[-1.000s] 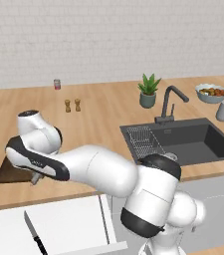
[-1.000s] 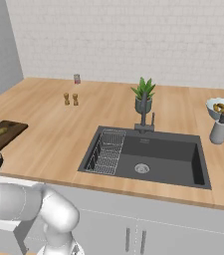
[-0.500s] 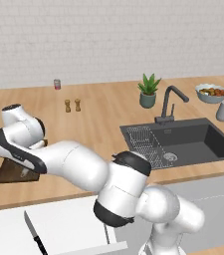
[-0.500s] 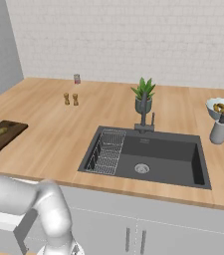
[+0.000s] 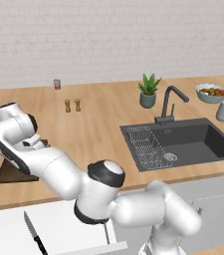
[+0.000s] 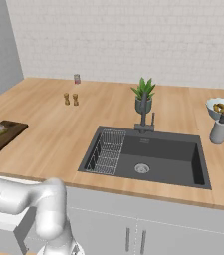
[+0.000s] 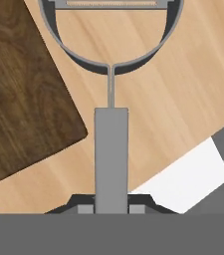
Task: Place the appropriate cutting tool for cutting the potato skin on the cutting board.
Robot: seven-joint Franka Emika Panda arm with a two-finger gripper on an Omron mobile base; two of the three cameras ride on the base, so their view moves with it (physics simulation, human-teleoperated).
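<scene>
The gripper (image 7: 111, 208) is clamped on the handle of the peeler (image 7: 111, 144), which stands out ahead of the fingers with its rounded forked head toward the top of the hand view. The tool hangs over bare light wood near the counter's front edge, just beside a rounded corner of the cutting board (image 7: 24, 99), not yet above it.

To do this step well, I'd judge the hand should carry the peeler sideways until head and handle both sit over the dark board, then come down low before letting go (a drop from height could bounce it back onto the counter or off the front edge).

From the left base view the arm's white links cover most of the cutting board at the counter's front left corner, and the gripper itself is lost behind them. In the right base view something small and pale lies on the board; whether it is the potato I cannot tell. The knife (image 5: 33, 235) lies below the counter's front edge.
</scene>
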